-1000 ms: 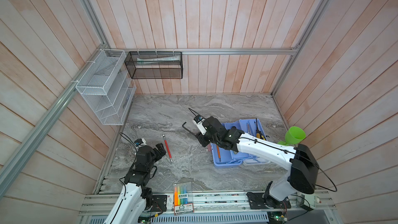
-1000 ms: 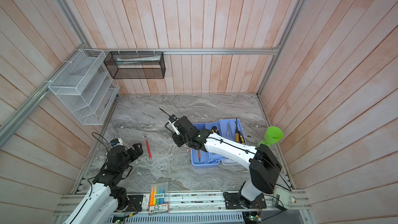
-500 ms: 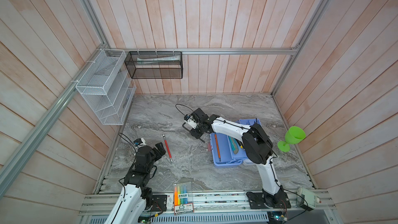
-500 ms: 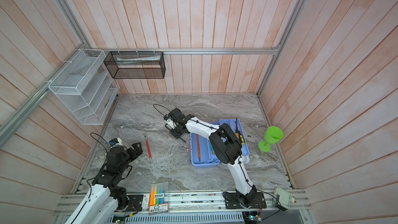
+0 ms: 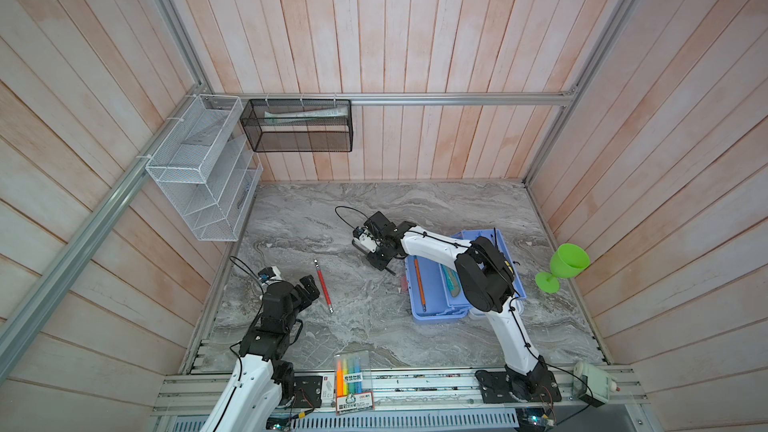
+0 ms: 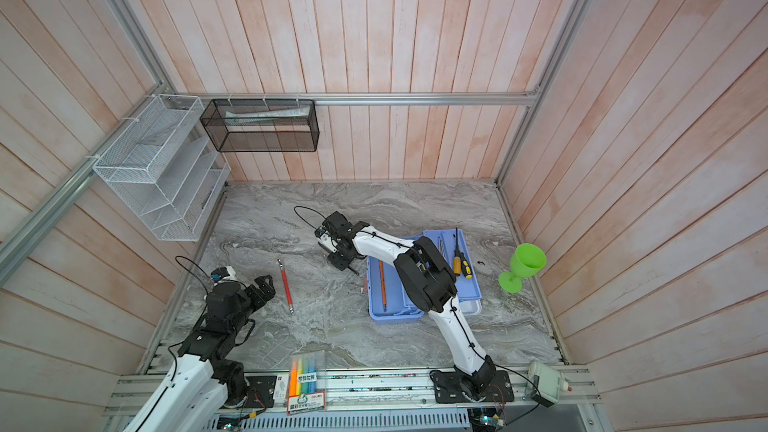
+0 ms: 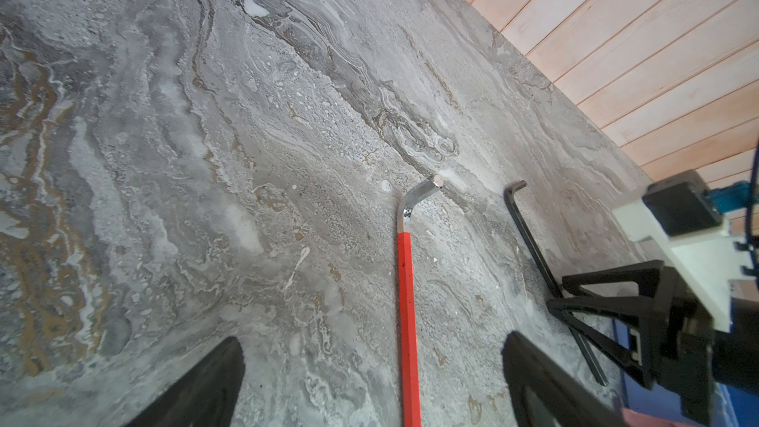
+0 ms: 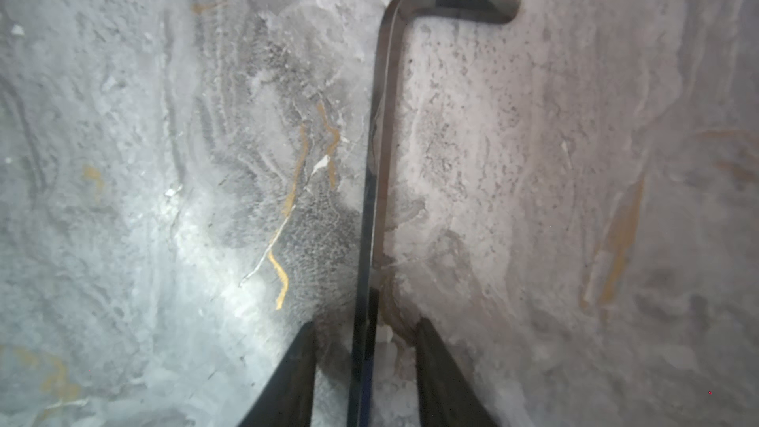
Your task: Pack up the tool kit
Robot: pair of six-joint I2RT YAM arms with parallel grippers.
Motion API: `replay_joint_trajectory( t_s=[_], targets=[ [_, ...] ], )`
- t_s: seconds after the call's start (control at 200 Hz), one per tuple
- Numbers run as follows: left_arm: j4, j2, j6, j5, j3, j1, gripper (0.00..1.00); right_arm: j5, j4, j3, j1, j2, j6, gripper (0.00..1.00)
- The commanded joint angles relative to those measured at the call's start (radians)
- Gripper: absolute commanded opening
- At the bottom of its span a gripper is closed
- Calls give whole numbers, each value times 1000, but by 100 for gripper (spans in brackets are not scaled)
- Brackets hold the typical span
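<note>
Tabletop (image 5: 374, 338) of grey veined marble is shared by both arms. The open light blue tool kit case (image 5: 436, 314) is seen on its right part, with an orange-handled screwdriver (image 5: 419, 282) and a teal knife (image 5: 451, 282) already laid in its compartments. The right gripper (image 8: 364, 324) is reached across to the bare marble just left of the case, where a black hex key (image 8: 384, 117) lies flat. The key's long shaft is straddled by the two fingers (image 8: 295, 371), with the jaws narrowed but not closed and a strip of marble visible on either side. The left gripper (image 7: 373, 342) is spread wide and empty near the front left, and a red-sleeved hex key (image 7: 404, 281) lies just beside it. The step in hand is judged to be the pickup of the black key. Because the shaft is thin and low, the fingertips should be kept down against the marble while they are closed. The squeeze should be centred so that the key is not nudged sideways. A hold near mid-length is advised, so that the bent end is not left to swing when the key is carried over the case rim.
</note>
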Motion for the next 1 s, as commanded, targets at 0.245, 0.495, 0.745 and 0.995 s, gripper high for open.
replay_joint_trajectory(
  t_s=[0.245,0.495,0.745,0.995],
  targets=[
    [-2,0,-3,-11,2,-2,100,38,-66,12,-6,61,54,6],
    [-3,-1,-2,-10,1,-3,100,20,-54,-7,-1,-1,124,0],
    [-1,-4,-2,-9,1,-2,100,-12,-1,-75,-1,-142,182,0],
    [1,-6,-1,-6,1,-3,100,-6,29,-153,1,-254,229,0]
  ],
)
